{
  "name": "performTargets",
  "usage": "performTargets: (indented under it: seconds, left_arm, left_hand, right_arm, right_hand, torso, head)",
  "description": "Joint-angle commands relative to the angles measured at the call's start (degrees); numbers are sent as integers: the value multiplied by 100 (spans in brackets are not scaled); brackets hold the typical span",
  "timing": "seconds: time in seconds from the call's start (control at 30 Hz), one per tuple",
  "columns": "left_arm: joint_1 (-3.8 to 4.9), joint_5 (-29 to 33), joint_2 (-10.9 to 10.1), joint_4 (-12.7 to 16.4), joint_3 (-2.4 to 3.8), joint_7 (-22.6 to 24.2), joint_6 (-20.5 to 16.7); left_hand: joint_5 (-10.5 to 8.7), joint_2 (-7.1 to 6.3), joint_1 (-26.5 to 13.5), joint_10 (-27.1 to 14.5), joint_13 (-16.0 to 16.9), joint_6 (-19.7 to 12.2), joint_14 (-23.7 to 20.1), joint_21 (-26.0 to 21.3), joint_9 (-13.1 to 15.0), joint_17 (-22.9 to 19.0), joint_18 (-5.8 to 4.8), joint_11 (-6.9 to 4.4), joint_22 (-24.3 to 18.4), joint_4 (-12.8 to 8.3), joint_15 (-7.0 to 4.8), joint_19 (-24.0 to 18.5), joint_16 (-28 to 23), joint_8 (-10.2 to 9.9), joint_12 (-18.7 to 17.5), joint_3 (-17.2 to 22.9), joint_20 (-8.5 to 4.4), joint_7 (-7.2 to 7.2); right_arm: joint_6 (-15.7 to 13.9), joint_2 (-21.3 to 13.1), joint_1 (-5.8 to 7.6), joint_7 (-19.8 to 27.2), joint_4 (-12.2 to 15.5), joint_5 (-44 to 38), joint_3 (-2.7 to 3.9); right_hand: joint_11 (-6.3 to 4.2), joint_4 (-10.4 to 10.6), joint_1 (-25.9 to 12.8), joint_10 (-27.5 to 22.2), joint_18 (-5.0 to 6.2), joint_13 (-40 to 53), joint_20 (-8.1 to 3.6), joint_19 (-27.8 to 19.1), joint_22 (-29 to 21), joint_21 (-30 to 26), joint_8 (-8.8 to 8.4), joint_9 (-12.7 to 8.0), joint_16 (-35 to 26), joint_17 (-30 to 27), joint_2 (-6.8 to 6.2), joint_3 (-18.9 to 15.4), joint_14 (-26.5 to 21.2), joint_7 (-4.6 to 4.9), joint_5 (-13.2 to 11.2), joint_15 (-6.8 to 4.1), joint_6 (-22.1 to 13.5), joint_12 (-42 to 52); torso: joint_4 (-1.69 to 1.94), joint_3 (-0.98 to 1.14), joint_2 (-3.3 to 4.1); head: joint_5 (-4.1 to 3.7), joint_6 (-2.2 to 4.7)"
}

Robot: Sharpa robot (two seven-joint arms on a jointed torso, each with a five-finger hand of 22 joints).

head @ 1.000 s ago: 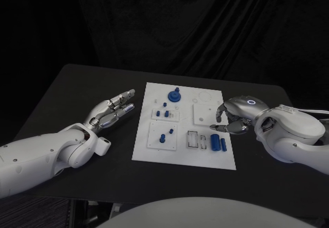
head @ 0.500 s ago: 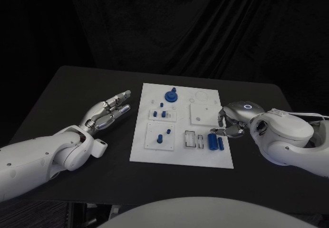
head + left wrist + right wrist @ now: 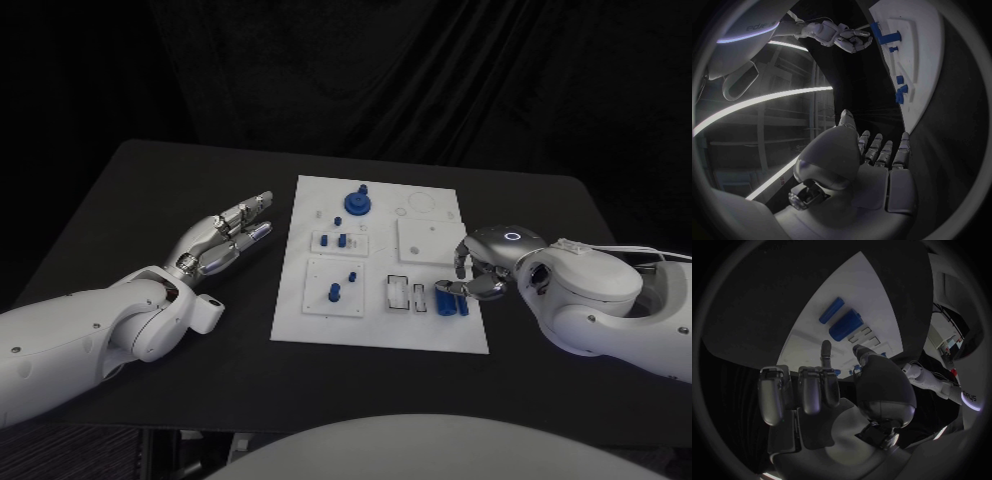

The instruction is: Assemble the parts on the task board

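I can read very little writing from here: in the left wrist view pale letters show on the robot's white shell, too bent and cut off to make out, and in the right wrist view a short word on the far arm is likewise too small to read. The task board (image 3: 378, 290) carries no label I can see.

The task board lies flat in the middle of the black desk (image 3: 144, 190), long side running near to far. At its far end a blue round part (image 3: 356, 204) lies flat with a small peg just behind it. Below it, on the left half, two small blue pegs (image 3: 336, 241) stand in a raised white block, and nearer still a small blue peg (image 3: 335, 293) and a larger one stand in another block. On the near right, two blue cylinders (image 3: 453, 300) lie side by side just beside a pair of open slots (image 3: 405, 295).

My right robot hand (image 3: 477, 270) is at the board's right edge, directly over those two cylinders, fingers curled downward toward them. In the right wrist view the cylinders (image 3: 839, 320) lie apart from the fingertips (image 3: 826, 346), with white board between; most fingers are folded in, one is extended, and nothing is held.

My left robot hand (image 3: 231, 233) hangs over bare desk left of the board, near its edge but not touching it, fingers straight and lying close together, holding nothing.
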Motion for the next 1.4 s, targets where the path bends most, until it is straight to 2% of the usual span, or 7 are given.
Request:
performTargets:
  seconds: [0.03,0.2,0.37,0.5,0.57,1.0,1.4]
  left_arm:
    - [-13,18,-5,10,5,589,65]
    - [-18,18,-10,11,5,585,68]
    - [-23,18,-9,10,5,578,72]
    - [-25,18,-4,7,5,572,81]
    - [-27,18,-3,8,5,570,83]
    - [-38,18,-9,10,5,553,101]
    - [-52,18,-10,28,5,539,128]
  left_hand:
    - [-8,-6,67,-9,-5,31,2,38,4,8,108,22,0,-2,37,6,16,21,22,51,21,8]
    - [-8,-6,68,-10,-5,31,1,39,4,7,108,22,5,-2,38,8,16,21,20,51,21,8]
    - [-8,-6,70,-9,-4,32,5,40,4,8,108,23,3,-2,39,9,17,21,24,52,23,9]
    - [-8,-6,73,-8,-4,33,7,41,4,9,107,28,2,-2,43,11,17,21,26,55,25,10]
    - [-8,-6,73,-8,-4,33,7,41,4,9,107,28,2,-2,43,11,17,21,26,55,25,10]
    - [-8,-6,78,-10,-5,29,13,45,3,10,107,36,12,-4,49,18,19,20,24,59,28,13]
    - [-7,-5,98,-14,-5,35,18,54,4,10,106,48,23,-14,66,31,20,20,24,72,36,33]
  right_arm:
    - [5,5,-40,-140,-23,38,4]
    - [11,26,-62,-145,-49,42,4]
    - [31,52,-90,-133,-76,74,4]
    - [52,79,-125,-121,-101,143,4]
    - [60,94,-148,-114,-118,164,4]
    - [108,206,-225,-84,-242,197,4]
    - [159,331,-270,40,-324,370,4]
  right_hand:
    - [37,-2,-53,619,-86,1507,-32,579,1503,5,-25,-8,17,1507,0,47,585,19,7,-37,43,14]
    - [36,-3,-58,619,-85,1507,-34,579,1503,4,-35,-14,17,1507,7,56,585,18,6,-40,54,14]
    - [35,-3,-73,619,-85,1507,-38,577,1502,2,-50,-22,17,1507,20,69,585,15,4,-47,88,14]
    - [31,-5,-88,619,-82,1507,-45,572,1498,-9,-72,-35,17,1507,40,88,585,9,1,-57,132,14]
    - [29,-6,-88,619,-81,1507,-47,571,1498,-10,-80,-39,17,1507,46,95,585,8,0,-60,143,14]
    - [19,-14,-63,619,-73,1507,-57,556,1488,-37,-115,-57,17,1507,72,132,585,-4,-5,-70,198,14]
    - [12,-24,24,619,-71,1507,-71,551,1484,-45,-200,-96,17,1507,99,190,585,-7,-17,-84,235,14]
  torso:
    - [8,-2,-4]
    - [12,-4,-3]
    - [-12,9,2]
    - [9,-1,-2]
    - [12,1,0]
    - [0,1,-1]
    - [13,2,-2]
  head:
    - [-20,-1]
    - [-26,-1]
    - [-14,-1]
    - [-40,-1]
    - [-45,-1]
    - [-3,-1]
    - [-24,-1]
